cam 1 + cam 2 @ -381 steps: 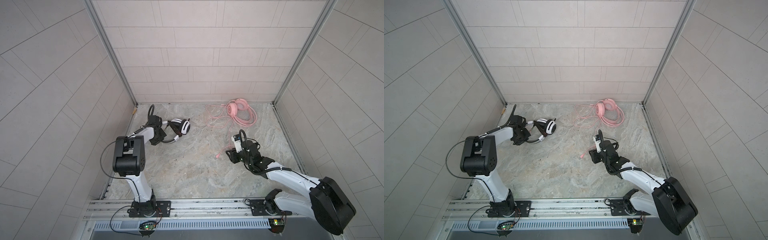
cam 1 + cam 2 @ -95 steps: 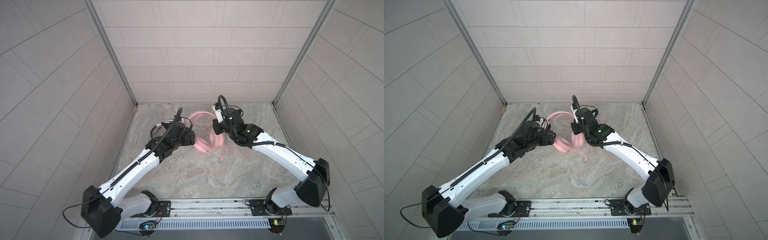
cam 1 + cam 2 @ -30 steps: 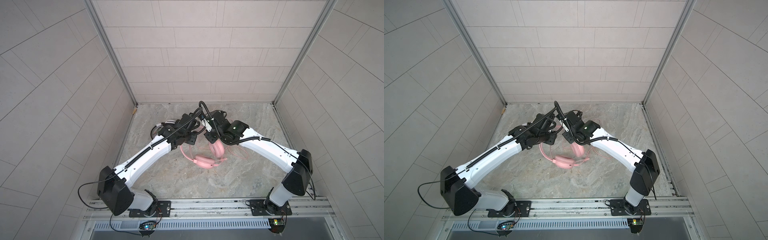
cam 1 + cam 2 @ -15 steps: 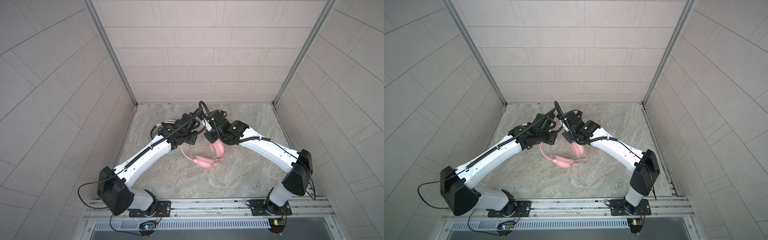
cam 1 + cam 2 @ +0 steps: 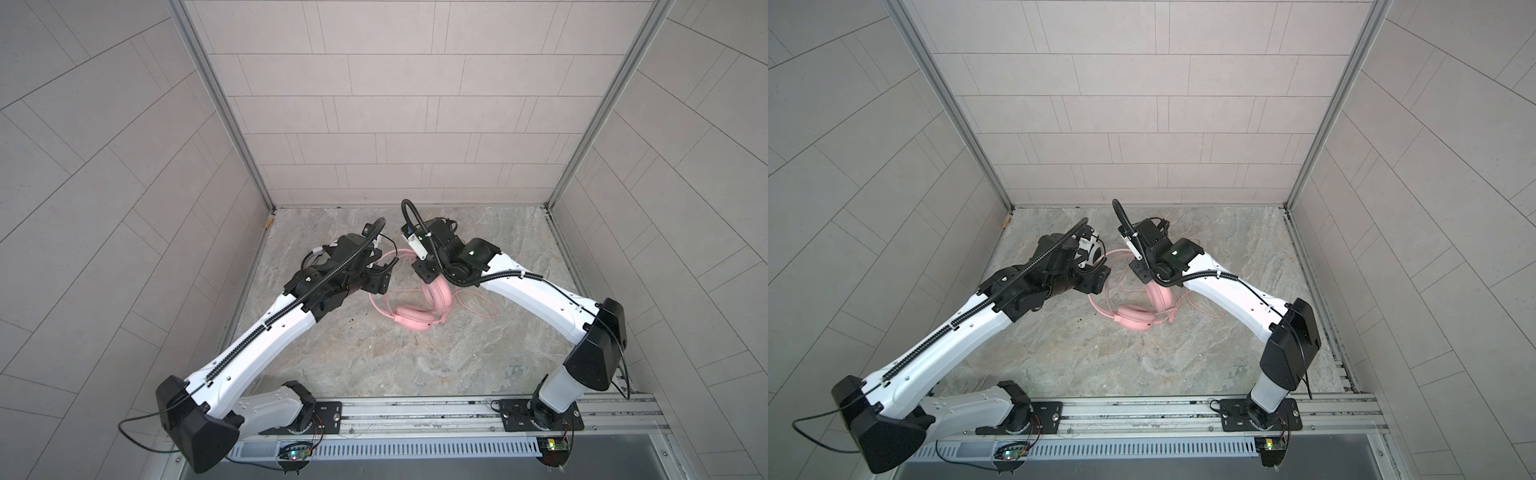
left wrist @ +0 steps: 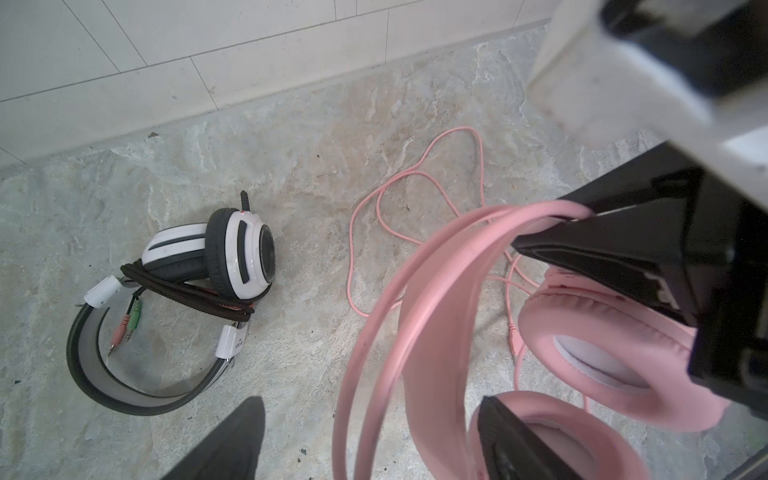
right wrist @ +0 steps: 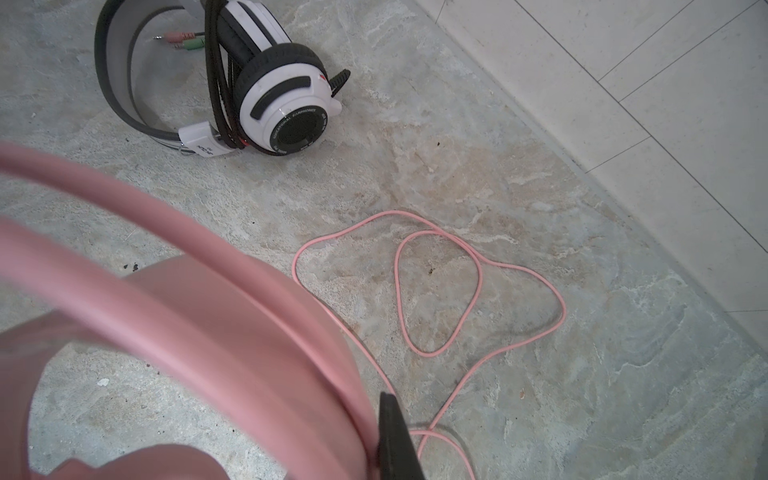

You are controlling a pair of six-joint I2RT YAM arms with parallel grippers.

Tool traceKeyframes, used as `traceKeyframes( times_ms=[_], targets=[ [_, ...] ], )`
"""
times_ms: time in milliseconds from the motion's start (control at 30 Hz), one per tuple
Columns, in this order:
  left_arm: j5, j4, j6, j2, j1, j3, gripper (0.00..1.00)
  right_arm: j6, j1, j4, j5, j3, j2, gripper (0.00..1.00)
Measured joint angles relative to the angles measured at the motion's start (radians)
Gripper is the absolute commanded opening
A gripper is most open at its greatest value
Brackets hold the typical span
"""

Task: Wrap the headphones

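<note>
White-and-black headset (image 6: 208, 266): cable wound, done, lay beyond both tools. Pink headset (image 5: 419, 320): band pinched in closed right tool (image 5: 424, 272); left tool (image 5: 380, 276) spread, empty, beside it; pink cable (image 7: 457, 291) loose on surface (image 5: 374, 357), unwrapped.

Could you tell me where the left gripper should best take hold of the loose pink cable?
Probably from above, at the rounded loop of the pink cable lying flat and clear of the pink headset. There a single strand lies apart on the floor, so the left gripper could straddle it.
</note>
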Motion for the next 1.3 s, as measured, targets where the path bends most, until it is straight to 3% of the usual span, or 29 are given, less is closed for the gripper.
traceKeyframes(
  times_ms=[267,600,767,900,1133,1300],
  targets=[
    [-0.04,-0.026,0.013,0.071,-0.025,0.002,0.86,0.005,0.0,-0.021,0.008,0.01,0.002,0.05],
    [-0.229,-0.069,0.034,0.134,-0.121,0.068,0.86,0.035,0.003,-0.031,0.005,0.036,0.039,0.06],
    [-0.298,-0.086,0.039,0.163,-0.125,0.068,0.73,0.039,0.01,-0.034,-0.002,0.036,0.04,0.06],
    [-0.334,-0.088,0.046,0.171,-0.125,0.068,0.69,0.041,0.013,-0.033,-0.005,0.036,0.04,0.06],
    [-0.362,-0.084,0.053,0.203,-0.126,0.069,0.35,0.045,0.01,-0.036,-0.008,0.036,0.04,0.06],
    [-0.373,-0.083,0.061,0.207,-0.126,0.069,0.35,0.043,0.009,-0.035,-0.012,0.036,0.04,0.06]
  ],
)
